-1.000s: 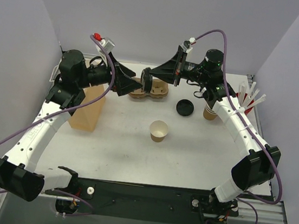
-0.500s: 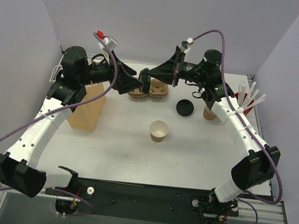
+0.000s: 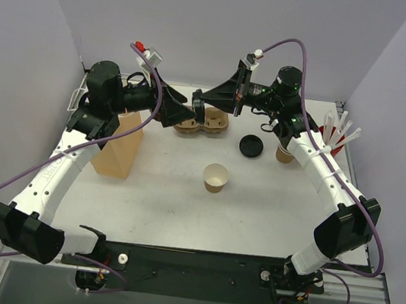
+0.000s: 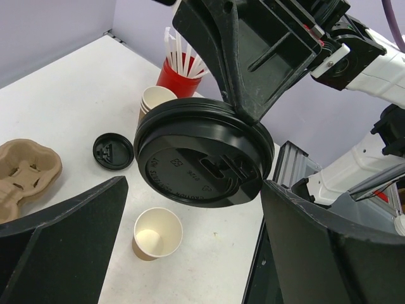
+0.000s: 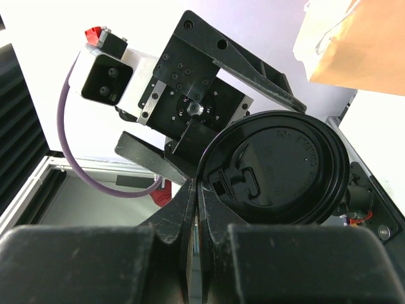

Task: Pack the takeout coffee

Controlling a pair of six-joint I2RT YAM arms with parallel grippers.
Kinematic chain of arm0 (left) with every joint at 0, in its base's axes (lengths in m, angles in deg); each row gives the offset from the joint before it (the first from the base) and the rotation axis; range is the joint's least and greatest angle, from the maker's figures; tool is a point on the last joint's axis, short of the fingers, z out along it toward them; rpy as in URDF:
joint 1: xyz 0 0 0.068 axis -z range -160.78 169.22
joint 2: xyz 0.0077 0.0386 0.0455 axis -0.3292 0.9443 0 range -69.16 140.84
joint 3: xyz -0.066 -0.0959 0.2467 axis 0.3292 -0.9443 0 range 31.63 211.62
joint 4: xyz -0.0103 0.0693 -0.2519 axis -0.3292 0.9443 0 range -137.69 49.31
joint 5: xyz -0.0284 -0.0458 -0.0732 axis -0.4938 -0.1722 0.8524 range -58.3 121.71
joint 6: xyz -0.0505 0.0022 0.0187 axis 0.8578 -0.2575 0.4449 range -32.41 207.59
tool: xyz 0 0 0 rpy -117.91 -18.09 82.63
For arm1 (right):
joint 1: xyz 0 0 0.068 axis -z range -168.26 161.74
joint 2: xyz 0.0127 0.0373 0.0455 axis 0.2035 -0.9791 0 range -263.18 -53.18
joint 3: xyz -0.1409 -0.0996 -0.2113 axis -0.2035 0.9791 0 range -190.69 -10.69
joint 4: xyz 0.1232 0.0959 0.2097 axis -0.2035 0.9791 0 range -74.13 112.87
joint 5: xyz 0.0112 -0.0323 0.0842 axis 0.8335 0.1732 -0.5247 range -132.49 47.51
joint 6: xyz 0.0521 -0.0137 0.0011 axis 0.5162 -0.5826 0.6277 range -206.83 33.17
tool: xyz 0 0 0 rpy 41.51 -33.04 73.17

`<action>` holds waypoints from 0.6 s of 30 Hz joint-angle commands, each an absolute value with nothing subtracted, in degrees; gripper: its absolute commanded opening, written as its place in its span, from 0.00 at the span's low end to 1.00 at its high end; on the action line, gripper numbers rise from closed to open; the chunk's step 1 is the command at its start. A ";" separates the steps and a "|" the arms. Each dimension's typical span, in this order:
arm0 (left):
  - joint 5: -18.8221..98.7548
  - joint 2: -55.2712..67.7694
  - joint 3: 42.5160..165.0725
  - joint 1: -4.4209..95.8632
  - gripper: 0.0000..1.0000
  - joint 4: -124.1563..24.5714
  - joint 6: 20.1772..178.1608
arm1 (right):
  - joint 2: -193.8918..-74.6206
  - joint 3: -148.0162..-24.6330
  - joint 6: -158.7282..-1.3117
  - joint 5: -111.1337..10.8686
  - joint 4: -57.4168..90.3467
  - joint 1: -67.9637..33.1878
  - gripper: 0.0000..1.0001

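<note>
The takeout coffee cup [image 3: 215, 176], a small kraft-brown paper cup with a pale inside, stood upright and open-topped near the middle of the white surface [image 3: 161, 191], apart from everything else. A round black lid [image 4: 202, 158] of glossy plastic, with a raised rim, moulded lettering and a sip slot, hung in the air over the far part of the surface. It was tilted on its side and pinched by its edge in the closed right gripper [image 5: 197, 193]. The left gripper [image 3: 185, 113] faced it from the left with its jaws spread wide, 1 finger on either side of the lid. Whether either finger touched the rim could not be told.

Counted in the scene:
- 1 open cup.
- 2 lids in all, the second black lid [image 3: 251, 145] lying flat just to the far right of the cup.
- 1 stack of tan paper cups [image 3: 285, 153], right of that lid.
- 1 red cup [image 4: 179, 77] of white sticks [image 4: 180, 50], at the far right.
- 1 moulded pulp carrier [image 3: 205, 122] at the far edge, beneath the 2 grippers.
- 1 brown paper bag [image 3: 118, 149], standing at the left beside the left arm.
</note>
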State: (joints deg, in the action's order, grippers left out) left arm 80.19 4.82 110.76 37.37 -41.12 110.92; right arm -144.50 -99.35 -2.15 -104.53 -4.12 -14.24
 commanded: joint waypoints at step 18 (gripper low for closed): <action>86.37 3.70 113.71 34.60 0.97 -48.92 115.27 | -144.84 -100.87 5.54 -107.00 -18.41 -15.24 0.00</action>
